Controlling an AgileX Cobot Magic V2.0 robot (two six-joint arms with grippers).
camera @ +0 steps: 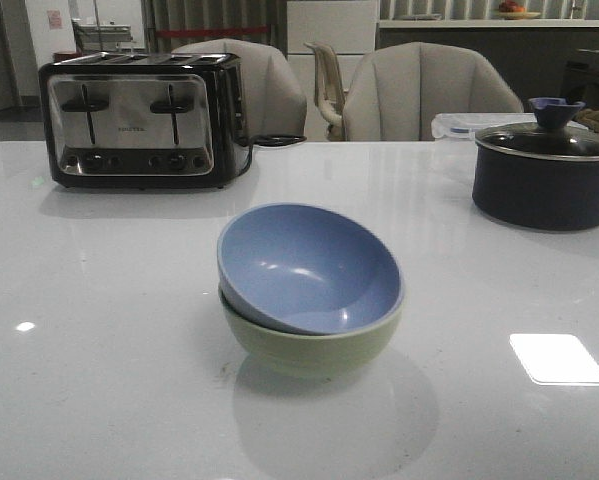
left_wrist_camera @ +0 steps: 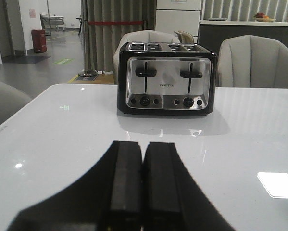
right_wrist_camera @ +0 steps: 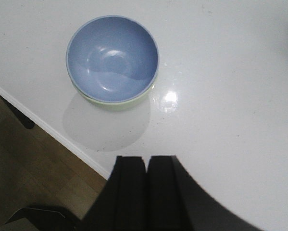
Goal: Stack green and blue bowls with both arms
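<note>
The dusty blue bowl (camera: 309, 268) sits tilted inside the pale green bowl (camera: 309, 350) near the middle of the white table. The stacked pair also shows in the right wrist view, with the blue bowl (right_wrist_camera: 112, 57) on top and a sliver of the green bowl (right_wrist_camera: 119, 104) under it. My left gripper (left_wrist_camera: 143, 144) is shut and empty above the table, facing the toaster. My right gripper (right_wrist_camera: 146, 159) is shut and empty, held high above the table's edge, apart from the bowls. Neither arm shows in the front view.
A black and chrome toaster (camera: 144, 120) stands at the back left. A dark navy lidded pot (camera: 547, 170) stands at the back right. Grey chairs (camera: 429, 95) stand behind the table. The table's near edge (right_wrist_camera: 52, 132) and wooden floor show in the right wrist view.
</note>
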